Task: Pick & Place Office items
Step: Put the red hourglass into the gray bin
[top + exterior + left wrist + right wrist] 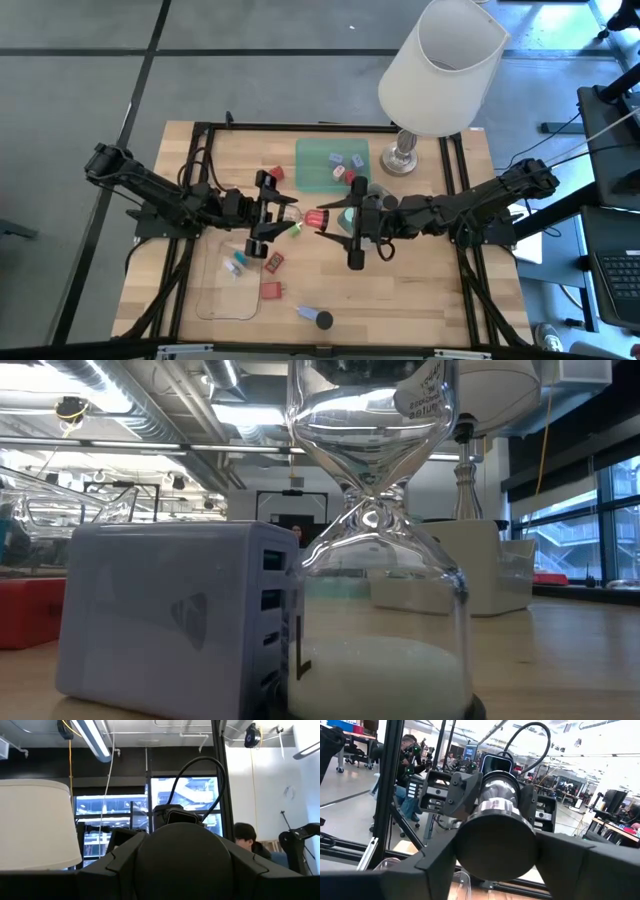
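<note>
At the counter's (440, 290) centre both grippers meet over a hourglass (316, 218) with dark round caps and a red three-o'clock bulb; the left gripper (283, 215) clamps its nine-o'clock end; the right gripper (335, 222) clamps the three-o'clock end; the hourglass hangs level between them, at six o'clock from the green tray (315, 165).

Light: even overhead, soft shadows on pale wooden table (420, 290) | Low view: glare on clear glass hourglass (375, 550), room blurred | Left wrist: bright window backlight, black round cap (182, 865) silhouetted, defocused
</note>
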